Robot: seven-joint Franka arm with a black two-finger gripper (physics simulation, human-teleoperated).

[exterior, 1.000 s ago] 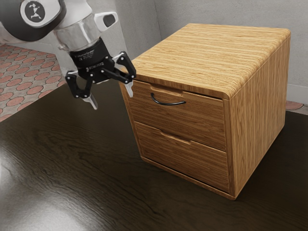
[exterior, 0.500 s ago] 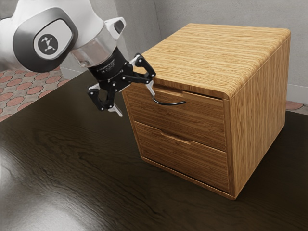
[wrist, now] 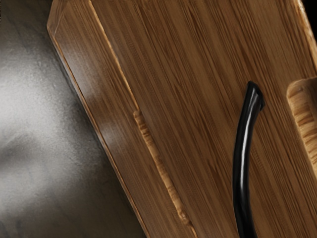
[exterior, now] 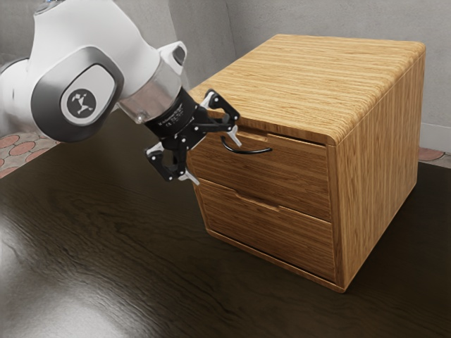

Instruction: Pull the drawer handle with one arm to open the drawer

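Dark, glossy wood-grain table spread under a light wooden cabinet with rounded edges, a grey wall behind it and a patch of patterned floor at the exterior view's left. The cabinet had two drawers. The top drawer sat flush with the lower drawer, shut.

The handle was a thin, glossy black bar, bowed in a shallow curve, fixed high on the top drawer's front, nearer the exterior view's left. In the wrist view the handle stood out sharply against the slanting grain.

The gripper hung before that drawer with its fingers spread wide, grasping nothing. Its upper fingertip lay at the handle's end toward the exterior view's left; whether it touched could not be told.
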